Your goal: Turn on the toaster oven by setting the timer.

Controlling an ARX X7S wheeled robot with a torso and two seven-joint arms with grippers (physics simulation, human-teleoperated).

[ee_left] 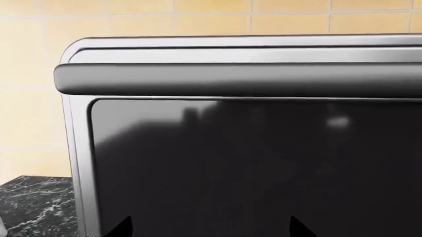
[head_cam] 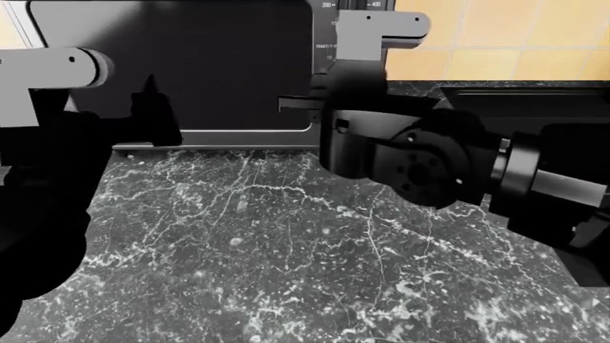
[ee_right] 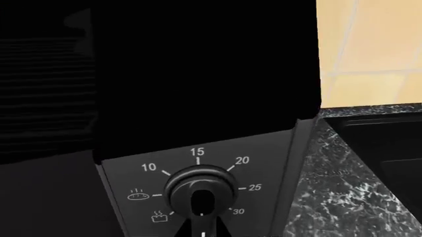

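Note:
The toaster oven (head_cam: 191,64) stands at the back of the counter, silver with a dark glass door (ee_left: 264,168) and a bar handle (ee_left: 237,79). Its timer (ee_right: 199,190) is a black knob ringed by 10, 15, 20, 25, 30. My right gripper (ee_right: 201,222) is shut on the timer, its dark fingers meeting over the knob's grip. In the head view my right gripper (head_cam: 319,100) presses against the control panel and hides the timer. My left gripper (ee_left: 211,229) is open in front of the glass, holding nothing; in the head view my left gripper (head_cam: 153,107) sits by the door's lower left.
A black marble counter (head_cam: 286,250) stretches in front of the oven. Behind it is a yellow tiled wall (head_cam: 515,36). A dark recessed fixture (head_cam: 524,96) lies right of the oven. A large black shape (ee_right: 204,74) covers the panel above the dial.

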